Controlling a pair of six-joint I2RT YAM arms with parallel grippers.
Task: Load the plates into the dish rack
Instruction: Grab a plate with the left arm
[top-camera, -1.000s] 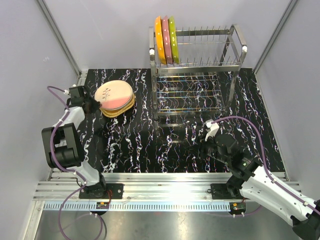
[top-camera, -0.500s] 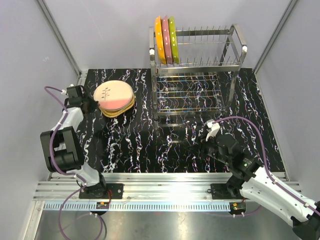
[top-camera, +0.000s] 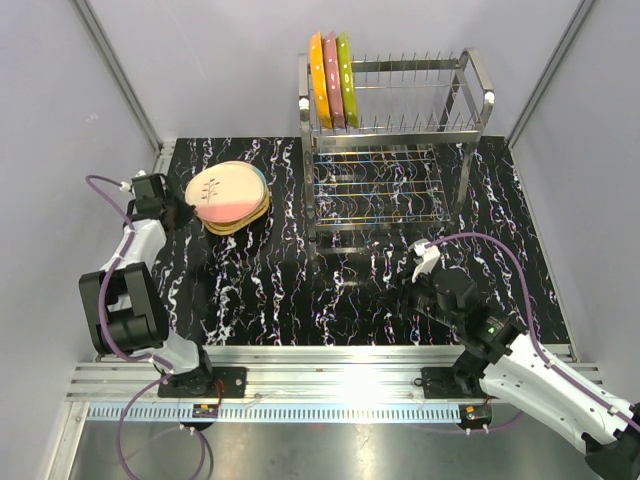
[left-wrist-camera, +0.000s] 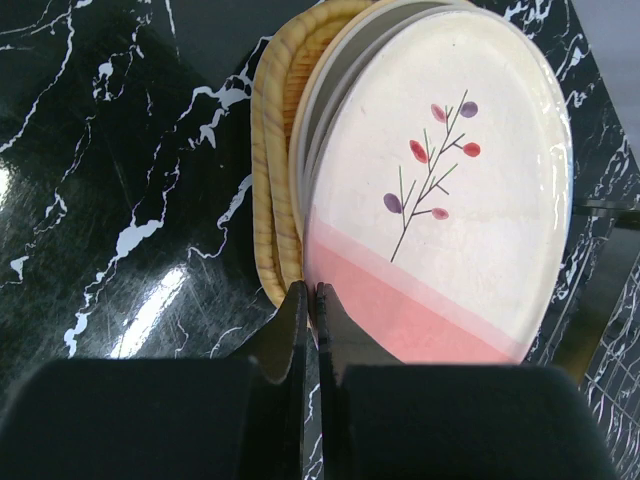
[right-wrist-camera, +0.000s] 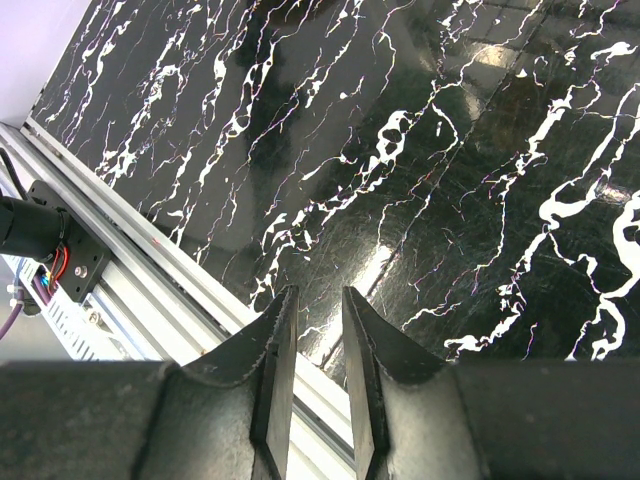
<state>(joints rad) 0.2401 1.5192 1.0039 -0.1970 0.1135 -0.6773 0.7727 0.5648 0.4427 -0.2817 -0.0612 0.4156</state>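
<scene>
At the far left of the black marbled table, the left gripper was closed almost fully, its fingers pinching the near rim of the cream plate with the leaf sprig and pink band. That plate topped a stack of tan and pale plates and seemed tipped slightly up off them. The dish rack stood well apart, at the far edge right of the stack. Three plates were upright at the left end of its upper tier: the orange plate, the pink plate and the green plate. The prongs to their right were unfilled. The right gripper hung low over the table's near right part, close to the rail. Its fingers were a narrow gap apart and held nothing. The likeliest trouble was the grip itself. Only the fingertips had the smooth rim, at one edge, so the plate's weight could swing it down or slide it free during the carry to the rack. Lifting too flat might drag the plate beneath sideways off the stack. At the rack, a tilted approach could knock the green plate or catch a prong rather than drop cleanly into the next slot.
</scene>
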